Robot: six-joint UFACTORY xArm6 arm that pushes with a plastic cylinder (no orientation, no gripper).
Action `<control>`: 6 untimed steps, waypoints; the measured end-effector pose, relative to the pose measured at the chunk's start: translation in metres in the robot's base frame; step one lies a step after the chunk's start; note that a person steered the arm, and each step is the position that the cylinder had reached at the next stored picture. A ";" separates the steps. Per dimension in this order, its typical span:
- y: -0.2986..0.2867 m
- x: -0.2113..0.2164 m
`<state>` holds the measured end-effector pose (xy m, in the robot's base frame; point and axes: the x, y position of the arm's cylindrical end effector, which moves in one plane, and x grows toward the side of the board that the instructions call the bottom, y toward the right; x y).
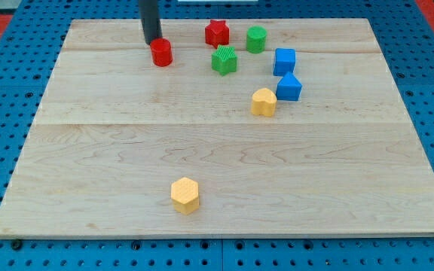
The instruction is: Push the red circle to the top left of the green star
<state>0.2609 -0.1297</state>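
The arm carries no jaws, so nothing is held; it ends in a dark rod, and my tip (154,41) rests at the upper-left rim of the red circle (161,53), touching it or nearly so. That circle sits near the top edge of the worktop (217,181), left of centre. The green star (224,59) lies to its right, with clear wood between them, and the red star (217,32) just above that, the green circle (256,38) further right.

By my reading, the step in hand is the final placing: the red circle is left of the green star and only slightly higher. The next move seems to call for bringing my tip round to the circle's lower-left side, then nudging it up and right, stopping short of the red star.
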 end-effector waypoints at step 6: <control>0.220 0.151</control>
